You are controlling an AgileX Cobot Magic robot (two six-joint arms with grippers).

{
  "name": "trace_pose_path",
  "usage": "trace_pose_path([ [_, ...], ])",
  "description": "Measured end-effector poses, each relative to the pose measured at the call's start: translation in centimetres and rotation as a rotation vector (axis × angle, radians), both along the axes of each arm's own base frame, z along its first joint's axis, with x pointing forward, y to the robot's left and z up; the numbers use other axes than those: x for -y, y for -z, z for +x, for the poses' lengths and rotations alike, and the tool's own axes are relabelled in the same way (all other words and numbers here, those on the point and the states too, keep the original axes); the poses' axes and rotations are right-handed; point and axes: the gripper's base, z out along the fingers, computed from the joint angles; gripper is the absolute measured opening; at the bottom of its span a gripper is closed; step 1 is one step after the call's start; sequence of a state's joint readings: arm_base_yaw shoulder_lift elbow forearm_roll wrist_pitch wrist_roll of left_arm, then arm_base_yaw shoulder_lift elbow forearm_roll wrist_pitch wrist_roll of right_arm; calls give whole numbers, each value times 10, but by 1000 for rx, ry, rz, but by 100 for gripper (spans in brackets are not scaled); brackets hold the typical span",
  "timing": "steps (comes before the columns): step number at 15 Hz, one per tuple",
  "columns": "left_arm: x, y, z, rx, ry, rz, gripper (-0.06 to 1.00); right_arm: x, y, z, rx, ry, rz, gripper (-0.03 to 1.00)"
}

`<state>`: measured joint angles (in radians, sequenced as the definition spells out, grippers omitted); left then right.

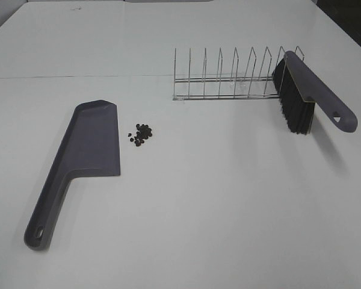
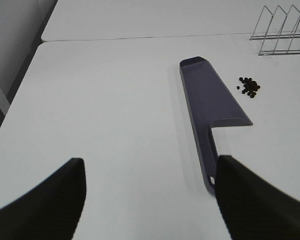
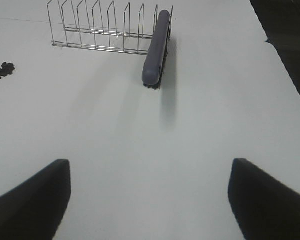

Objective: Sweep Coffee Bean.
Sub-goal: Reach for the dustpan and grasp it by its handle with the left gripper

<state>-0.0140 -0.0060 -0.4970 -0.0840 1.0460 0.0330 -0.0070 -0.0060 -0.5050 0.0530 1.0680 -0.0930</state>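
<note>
The coffee beans lie in a small loose cluster on the white table, just right of the flat purple-grey dustpan. The purple-grey brush with black bristles leans in the right end of the wire rack. Neither gripper shows in the exterior high view. In the left wrist view my left gripper is open and empty, short of the dustpan's handle, with the beans beyond. In the right wrist view my right gripper is open and empty, well short of the brush.
The wire rack also shows in the left wrist view and the right wrist view. The beans show at the edge of the right wrist view. A seam crosses the table at the back.
</note>
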Motion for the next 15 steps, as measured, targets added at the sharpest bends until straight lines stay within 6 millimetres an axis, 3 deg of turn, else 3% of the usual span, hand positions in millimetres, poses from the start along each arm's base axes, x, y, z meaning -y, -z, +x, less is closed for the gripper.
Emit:
trace_pose_path([
  [15,0,0,0,0,0,0,66,0,0,0,0,0,0,80],
])
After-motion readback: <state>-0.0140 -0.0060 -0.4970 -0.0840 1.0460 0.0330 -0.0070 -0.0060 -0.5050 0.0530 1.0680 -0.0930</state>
